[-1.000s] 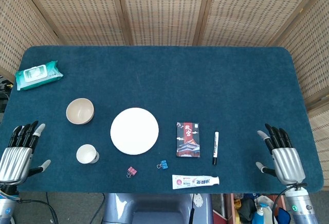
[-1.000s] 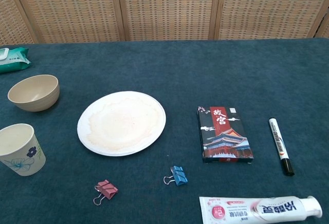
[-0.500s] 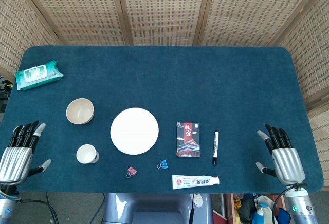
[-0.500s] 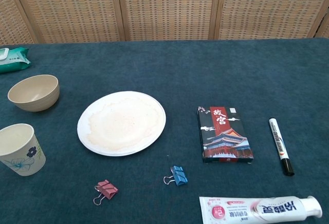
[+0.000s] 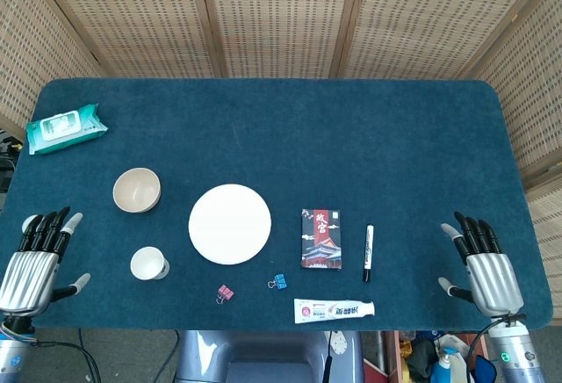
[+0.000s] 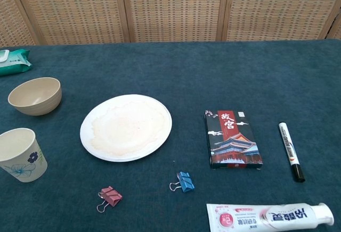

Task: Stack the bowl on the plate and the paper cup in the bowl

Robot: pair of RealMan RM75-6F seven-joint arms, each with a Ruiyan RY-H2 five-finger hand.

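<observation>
At the near edge of the blue desk both hands sit w/ nothing in them. Left hand is at the near left corner, fingers apart & pointing away. Right hand is at the near right corner, spread the same way. Neither touches any item.

Closest in the middle lies a toothpaste tube, flat. Just past it are 2 small clips: a pink clip & a blue clip, near each other but apart.

Next, on the left, the paper cup stands upright, w/ a little flower on it. To its right is the white plate, flat, nothing on it. Right of the plate lies a dark card box, then a black marker.

Behind the cup sits the tan bowl, open side up, beside the plate, not touching.

Far left is a green wipes pack.
</observation>
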